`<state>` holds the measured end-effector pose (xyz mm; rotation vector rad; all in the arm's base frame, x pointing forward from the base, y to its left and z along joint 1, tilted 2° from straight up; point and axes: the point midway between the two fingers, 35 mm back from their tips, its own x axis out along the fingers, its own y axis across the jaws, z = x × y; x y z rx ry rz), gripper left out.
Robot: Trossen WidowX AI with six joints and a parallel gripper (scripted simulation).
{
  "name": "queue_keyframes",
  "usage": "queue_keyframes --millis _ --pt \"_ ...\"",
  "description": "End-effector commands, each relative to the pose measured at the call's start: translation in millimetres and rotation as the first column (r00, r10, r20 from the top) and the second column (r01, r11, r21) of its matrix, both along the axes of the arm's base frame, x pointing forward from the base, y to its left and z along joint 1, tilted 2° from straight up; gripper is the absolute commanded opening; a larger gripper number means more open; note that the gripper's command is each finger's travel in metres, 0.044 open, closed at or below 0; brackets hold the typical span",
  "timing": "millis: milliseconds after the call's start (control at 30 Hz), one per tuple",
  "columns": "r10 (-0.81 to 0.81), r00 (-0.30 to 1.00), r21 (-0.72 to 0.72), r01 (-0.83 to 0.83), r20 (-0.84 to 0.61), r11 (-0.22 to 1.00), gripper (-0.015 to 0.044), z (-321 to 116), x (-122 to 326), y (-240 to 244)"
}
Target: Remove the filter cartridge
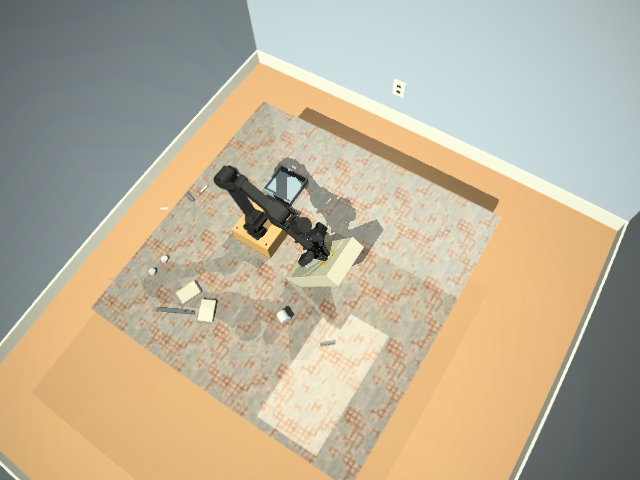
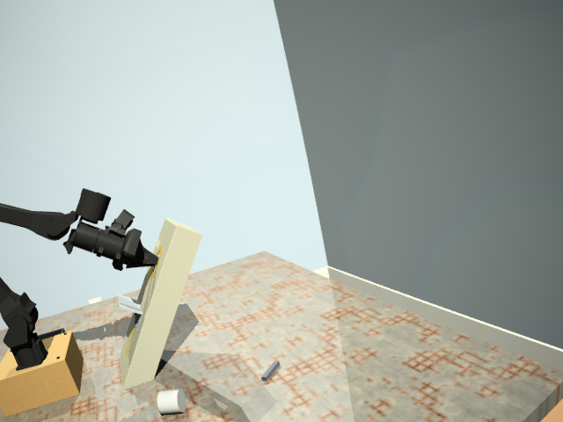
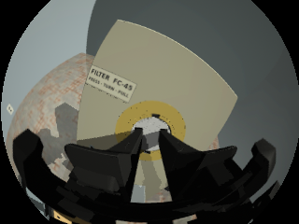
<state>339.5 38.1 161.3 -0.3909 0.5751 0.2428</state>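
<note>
In the wrist view, the filter cartridge (image 3: 151, 124) is a pale, speckled disc sitting in the panel (image 1: 347, 260) (image 2: 171, 294) (image 3: 154, 61), inside a yellow ring (image 3: 123, 123), with dark marks near twelve and six o'clock. The gripper's (image 1: 326, 254) (image 2: 156, 261) (image 3: 151, 133) fingers stand narrowly apart at its face; I cannot tell whether they pinch it. The panel's edge rises beyond, and from above the tray (image 1: 272, 196) lies toward eleven o'clock, well apart.
</note>
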Motion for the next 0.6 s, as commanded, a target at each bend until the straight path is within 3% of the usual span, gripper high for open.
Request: queue_keyframes --millis 0,100,267,567 --pt "-0.002 1.000 0.000 0.002 0.001 1.000 0.0051 0.1 0.2 -0.7" --pt "-0.002 1.000 0.000 0.002 0.001 1.000 0.0000 0.1 0.2 -0.7" --pt "0.034 0.999 -0.054 -0.033 0.009 0.998 0.0000 -0.6 1.9 -0.7" --pt "0.208 0.978 -0.301 -0.194 0.013 0.934 0.0000 -1.5 3.8 -0.7"
